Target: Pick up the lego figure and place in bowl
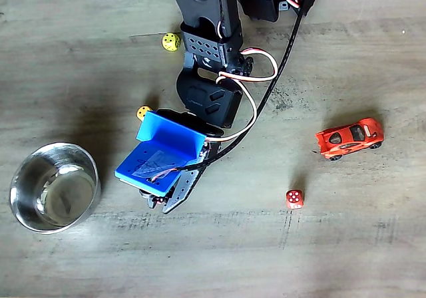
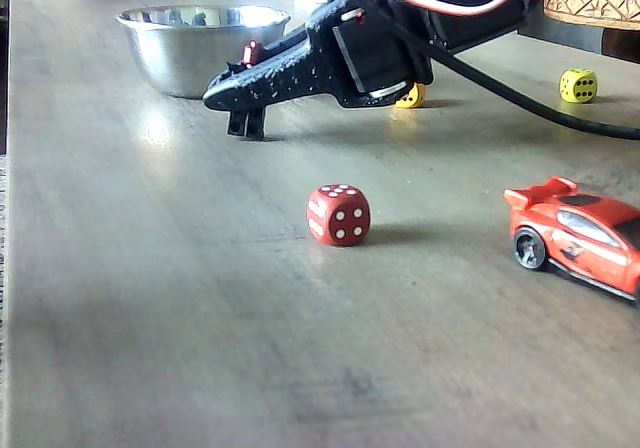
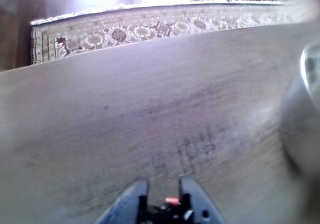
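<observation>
The gripper (image 2: 245,96) is clamping the lego figure (image 2: 251,53) low over the counter (image 2: 200,298), just beside the bowl (image 2: 200,43). Risk: the figure's legs are nearly touching the counter, so dragging may dislodge it, and a low transfer may strike the bowl's rim.
</observation>
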